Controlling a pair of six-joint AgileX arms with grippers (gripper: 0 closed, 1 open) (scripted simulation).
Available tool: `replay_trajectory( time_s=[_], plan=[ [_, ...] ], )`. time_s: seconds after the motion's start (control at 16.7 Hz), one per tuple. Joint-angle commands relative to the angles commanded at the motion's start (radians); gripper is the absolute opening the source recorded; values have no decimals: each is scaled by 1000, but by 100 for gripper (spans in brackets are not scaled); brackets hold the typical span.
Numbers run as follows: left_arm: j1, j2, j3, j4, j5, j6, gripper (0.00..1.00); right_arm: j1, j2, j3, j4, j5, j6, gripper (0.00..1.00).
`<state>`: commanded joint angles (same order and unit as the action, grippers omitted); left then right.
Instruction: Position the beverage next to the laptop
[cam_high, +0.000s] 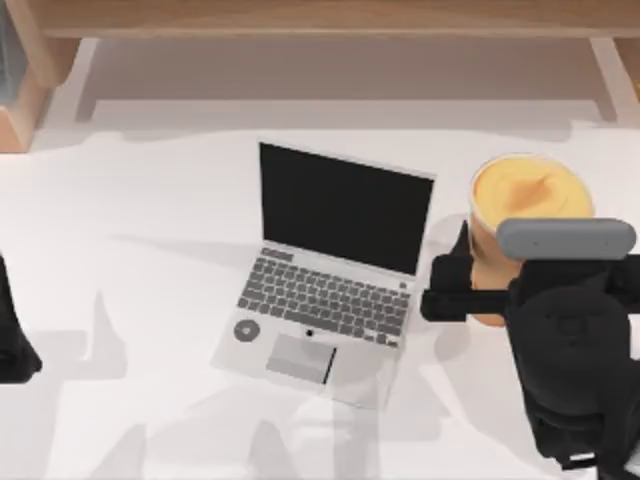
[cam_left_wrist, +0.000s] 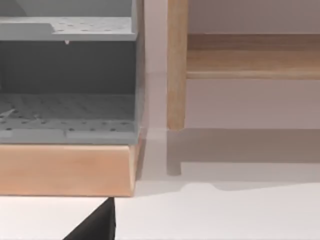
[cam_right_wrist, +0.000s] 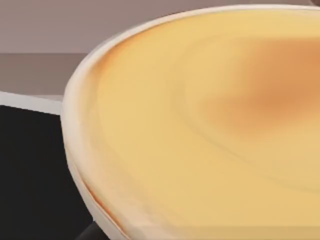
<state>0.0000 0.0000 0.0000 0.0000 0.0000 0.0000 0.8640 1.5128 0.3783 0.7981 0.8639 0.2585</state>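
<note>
A white tabletop (cam_high: 130, 300) filled most of the top view, with a wooden shelf (cam_high: 320, 18) running along the upper edge of the frame. A small silver laptop (cam_high: 325, 270) lay open near the centre, turned slightly clockwise, its black screen toward the top of the frame and its grey keys, trackpad and round sticker toward the bottom.

The cup (cam_high: 528, 205) sat in the right part of the frame, just beside the laptop's right edge, its creamy yellow-orange top facing up. The lower half of the cup was covered by the right arm, which came in from the lower right corner. The right claw (cam_high: 478, 292) was at the cup's lower side, with one dark finger (cam_high: 452, 268) showing between the cup and the laptop; the fingers appeared clamped on the cup, though the far finger was hidden behind it. Whether the cup rested on the tabletop or was lifted could not be told.

In the right wrist view the cup's (cam_right_wrist: 210, 130) creamy surface and pale rim were seen very close, with the laptop's (cam_right_wrist: 30, 165) black screen behind it.

The left arm sat parked at the left edge of the top view, low in the frame; I cannot tell how its claw (cam_high: 12, 340) stood. The left wrist view showed a grey perforated rack (cam_left_wrist: 67, 80) on a wooden base (cam_left_wrist: 65, 170), and the shelf's wooden post (cam_left_wrist: 176, 65)
</note>
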Motion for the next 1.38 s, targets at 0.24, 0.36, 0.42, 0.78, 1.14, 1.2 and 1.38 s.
replay_trajectory(
  time_s=[0.24, 0.36, 0.42, 0.78, 1.14, 1.2, 1.38],
  plan=[
    [0, 0, 0, 0, 0, 0, 100, -14, -8, -14, 22, -7, -3, 0],
    [0, 0, 0, 0, 0, 0, 100, -33, -29, -42, 50, -18, -8, 0],
    [0, 0, 0, 0, 0, 0, 100, -40, -38, -54, 64, -24, -10, 0],
    [0, 0, 0, 0, 0, 0, 100, -38, -23, -80, 145, -31, -6, 0],
    [0, 0, 0, 0, 0, 0, 100, 0, 70, -63, 202, -1, 0, 0],
    [0, 0, 0, 0, 0, 0, 100, 3, 90, -55, 209, 4, 1, 0],
    [0, 0, 0, 0, 0, 0, 100, 3, 151, -35, 217, 7, 2, 0]
  ],
)
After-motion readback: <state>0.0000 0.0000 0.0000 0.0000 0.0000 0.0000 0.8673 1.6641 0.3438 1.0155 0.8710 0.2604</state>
